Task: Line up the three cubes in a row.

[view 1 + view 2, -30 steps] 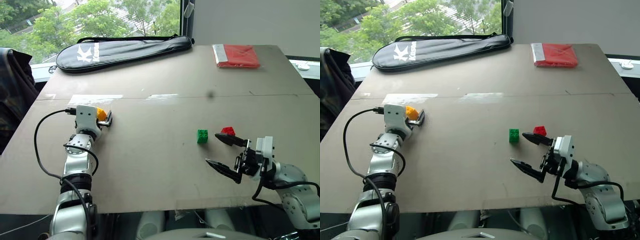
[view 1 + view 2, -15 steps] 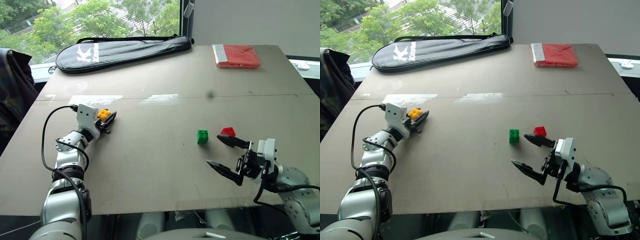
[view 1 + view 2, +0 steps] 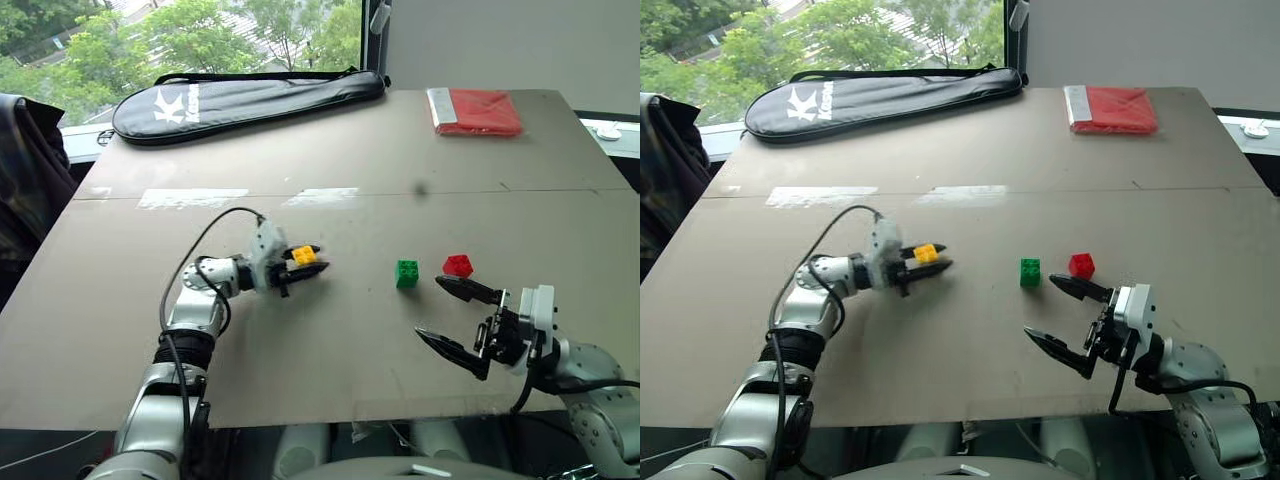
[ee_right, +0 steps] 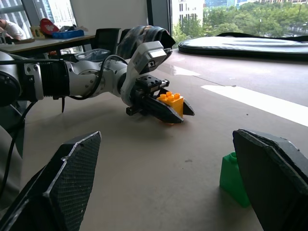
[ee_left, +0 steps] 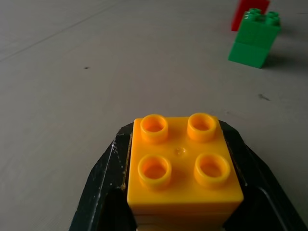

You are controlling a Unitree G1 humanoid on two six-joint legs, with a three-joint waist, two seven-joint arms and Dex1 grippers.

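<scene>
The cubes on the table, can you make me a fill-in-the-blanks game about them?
1. The left gripper is shut on the ____ cube.
2. The green cube sits right beside the ____ cube.
3. The right gripper has its fingers ____ and holds nothing.
4. At the table's far edge lies a long ____ racket bag.

Missing words: yellow; red; open; black

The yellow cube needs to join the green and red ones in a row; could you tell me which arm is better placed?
Probably the left: its claw is shut on the yellow cube, pointing at the green cube.
</scene>
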